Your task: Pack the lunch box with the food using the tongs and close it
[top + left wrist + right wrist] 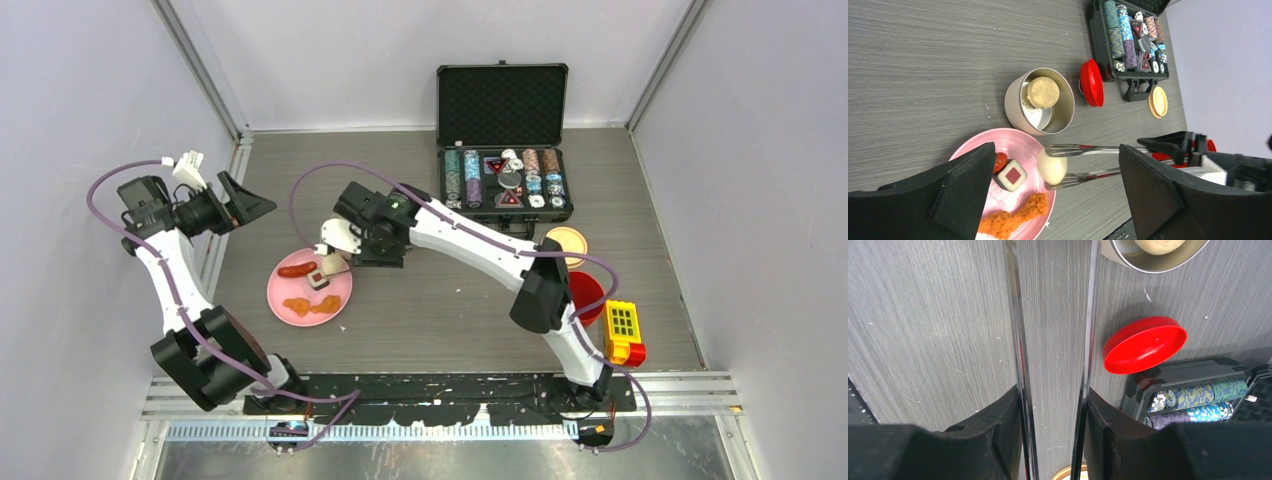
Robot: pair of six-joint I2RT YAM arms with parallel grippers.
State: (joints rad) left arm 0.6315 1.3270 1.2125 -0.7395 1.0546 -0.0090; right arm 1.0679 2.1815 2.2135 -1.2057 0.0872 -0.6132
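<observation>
The right claw (pixel 1053 397) was clamped on the long thin metal tongs (pixel 1088 149), whose long axis ran straight out from it toward the flat pink plate (pixel 1015 140). The tong tips straddled the pale egg-shaped lump (pixel 1051 166) at the plate's rim. The round steel bowl (pixel 1015 107) stood just beside the plate. The left claw (pixel 1057 146), jaws apart and holding nothing, hung farther off above the grey worktop (pixel 923 60).

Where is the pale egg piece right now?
In the left wrist view, the egg is between the tips of the tongs, at the edge of the pink plate, beside the white cube.

White arms (pixel 470 240) with black joints (pixel 540 295), purple cables (pixel 330 168).
</observation>
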